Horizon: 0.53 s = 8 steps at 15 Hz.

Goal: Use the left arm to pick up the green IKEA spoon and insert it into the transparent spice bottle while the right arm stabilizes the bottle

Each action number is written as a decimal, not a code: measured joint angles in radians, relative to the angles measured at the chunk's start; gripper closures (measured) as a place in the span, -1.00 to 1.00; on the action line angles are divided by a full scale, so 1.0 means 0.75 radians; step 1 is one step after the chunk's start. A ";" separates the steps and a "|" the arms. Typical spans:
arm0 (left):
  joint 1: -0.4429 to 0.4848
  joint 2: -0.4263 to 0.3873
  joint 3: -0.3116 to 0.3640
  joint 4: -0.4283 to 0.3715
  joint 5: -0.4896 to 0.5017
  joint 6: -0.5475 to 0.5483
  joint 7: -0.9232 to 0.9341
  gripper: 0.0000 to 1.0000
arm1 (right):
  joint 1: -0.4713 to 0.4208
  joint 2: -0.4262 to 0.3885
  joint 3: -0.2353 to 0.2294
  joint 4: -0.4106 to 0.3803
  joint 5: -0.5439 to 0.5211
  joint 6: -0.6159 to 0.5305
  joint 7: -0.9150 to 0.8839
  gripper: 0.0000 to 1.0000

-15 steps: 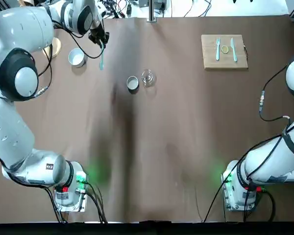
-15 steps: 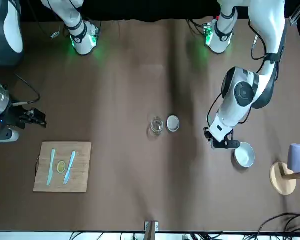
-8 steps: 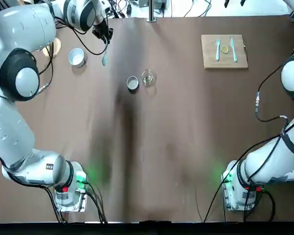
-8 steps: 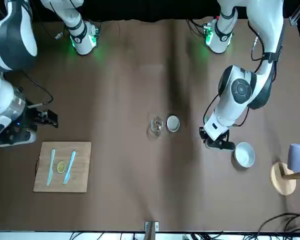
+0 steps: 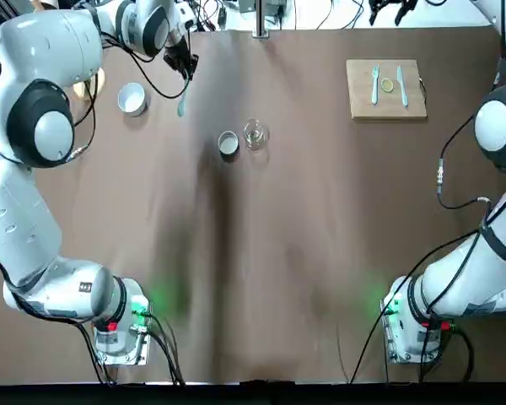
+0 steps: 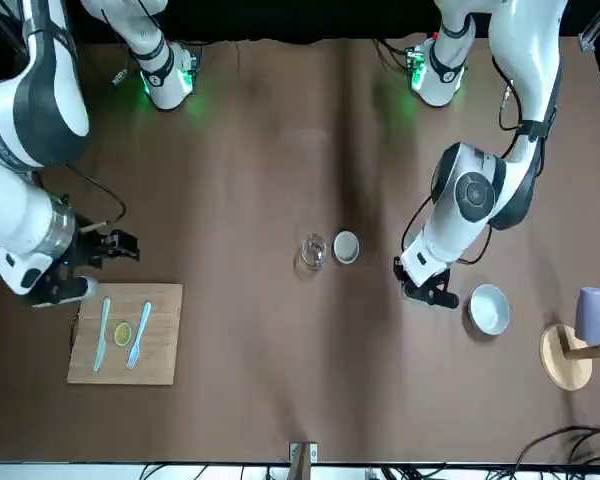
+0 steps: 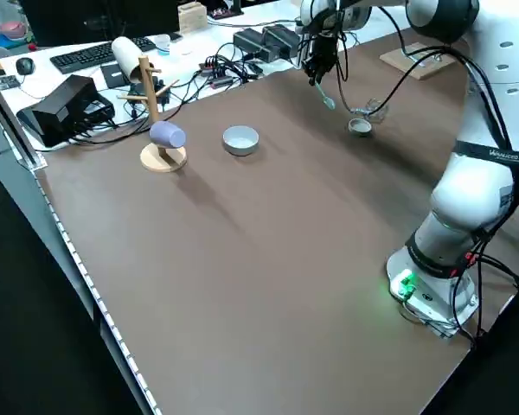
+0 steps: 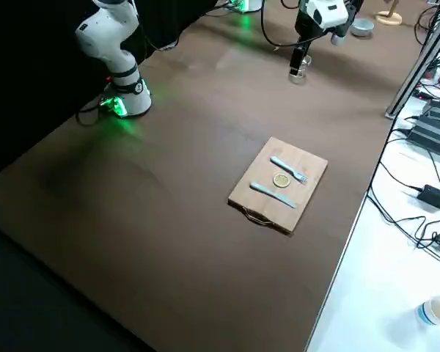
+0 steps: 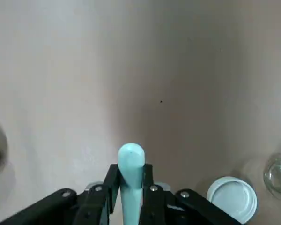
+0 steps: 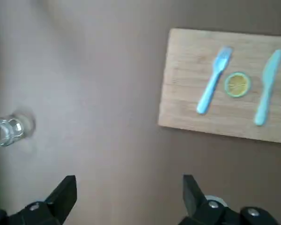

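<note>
Spoon: the green IKEA spoon [image 9: 130, 180] is clamped by its handle in your left end effector [image 5: 184, 69], bowl hanging down, clear of the desk [image 5: 261, 253]. Over the last second it has travelled from beside the white bowl [image 5: 131, 98] toward the middle of the desk.

Bottle: the transparent spice bottle [image 5: 255, 133] stands upright mid-desk, just beside the small metal tin [image 5: 228, 143]; neither has shifted. Nothing holds the bottle.

Left end effector: clenched on the spoon handle, between white bowl and bottle, not yet over the bottle mouth.

Right end effector: [image 6: 115, 246] released, fingers spread wide in its wrist view. It has swung in beside the cutting board [image 10: 225, 84], well apart from the bottle.

Meaning: the pick-up looks done; carry is under way. You have not braced the bottle yet, so bring the right arm in before insertion.

Risk: an unheld glass bottle beside the tin could tip or skid if the spoon catches its rim.
</note>
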 joint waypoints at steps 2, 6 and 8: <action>0.000 0.020 -0.001 0.024 0.000 0.000 0.000 0.52 | 0.016 0.041 0.001 -0.002 0.116 0.000 -0.011 -1.00; 0.001 0.035 -0.001 0.043 -0.002 -0.019 0.200 0.52 | 0.029 0.163 0.002 -0.005 0.428 0.012 0.016 -1.00; 0.008 0.036 -0.001 0.061 -0.032 -0.045 0.346 0.52 | 0.046 0.233 0.002 -0.007 0.541 0.027 0.086 -1.00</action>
